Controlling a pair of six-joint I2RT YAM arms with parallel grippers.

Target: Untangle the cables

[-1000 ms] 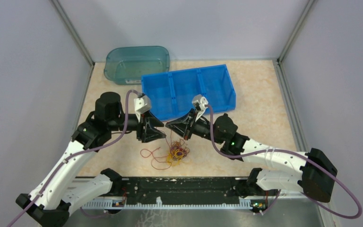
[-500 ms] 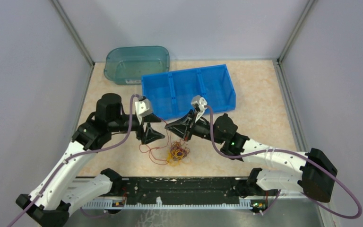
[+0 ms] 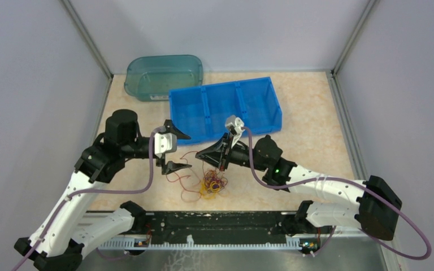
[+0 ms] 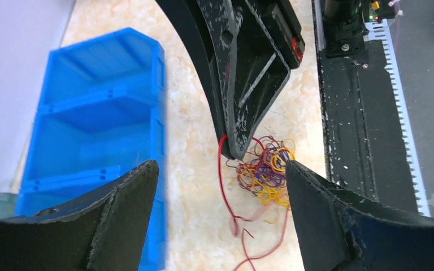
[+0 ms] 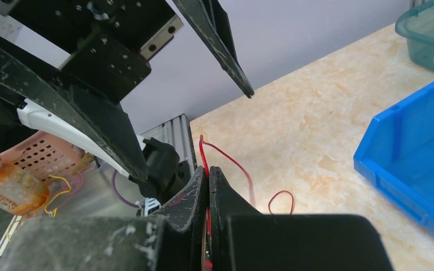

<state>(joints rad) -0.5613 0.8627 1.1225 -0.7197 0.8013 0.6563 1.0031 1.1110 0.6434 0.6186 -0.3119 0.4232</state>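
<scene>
Beige marbled tabletop (image 3: 316, 141), boxed in by pale grey walls (image 3: 34, 84) on three sides. At upper centre, blue divided bin (image 3: 226, 107); teal tub (image 3: 164, 76) behind it, upper left. Black toothed rail (image 3: 215, 223) along the bottom edge. Broad stretch of tabletop at right. At centre, small clump of cables (image 3: 212, 183), just below both grippers. Left gripper (image 3: 187, 151) spread wide, holding nothing. Right gripper (image 3: 200, 153) pinched closed on a red strand (image 4: 220, 169).
</scene>
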